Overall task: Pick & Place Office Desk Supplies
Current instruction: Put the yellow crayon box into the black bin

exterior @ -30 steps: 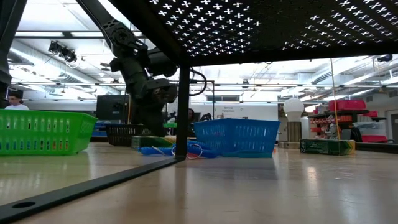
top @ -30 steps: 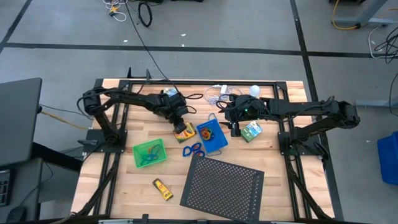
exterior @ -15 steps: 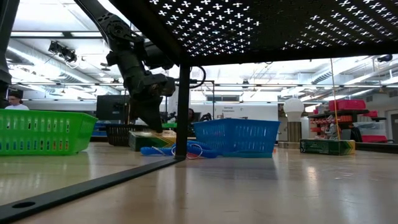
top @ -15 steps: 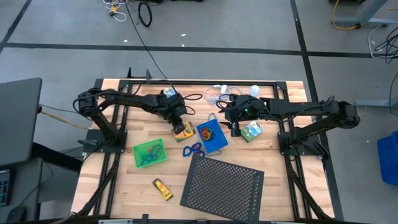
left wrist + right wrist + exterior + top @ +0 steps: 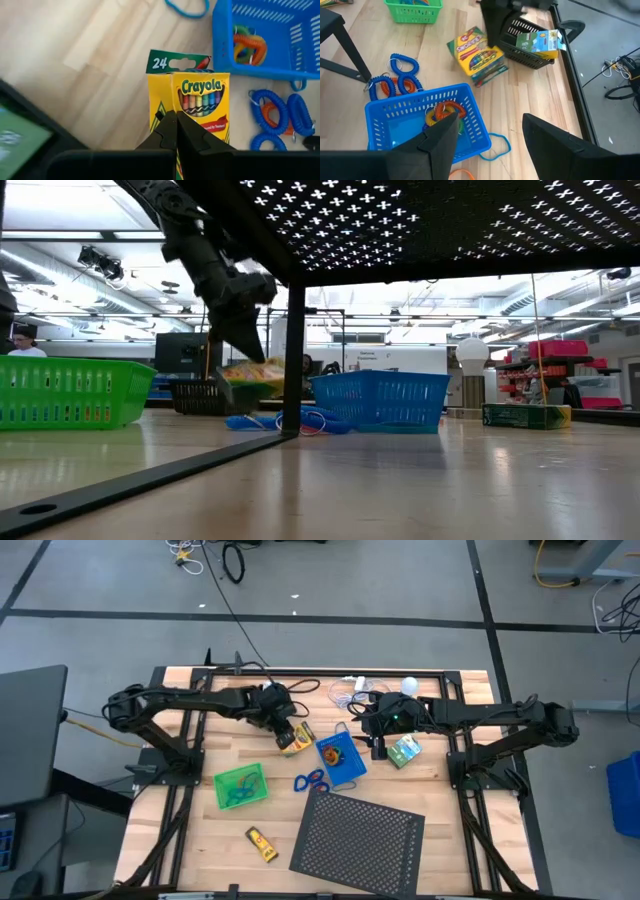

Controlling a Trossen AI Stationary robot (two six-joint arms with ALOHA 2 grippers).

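Crayon box point(image 5: 192, 107) has risen off the surface, clamped in the left end effector point(image 5: 175, 131); right end effector point(image 5: 487, 131) waits open.

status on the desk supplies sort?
Done: coils sit in the blue tray and the green tray. In hand: left gripper shut on the crayon box, lifted off the table. Left: blue and orange coils, yellow tube, green-white box. Right gripper open over the blue tray.
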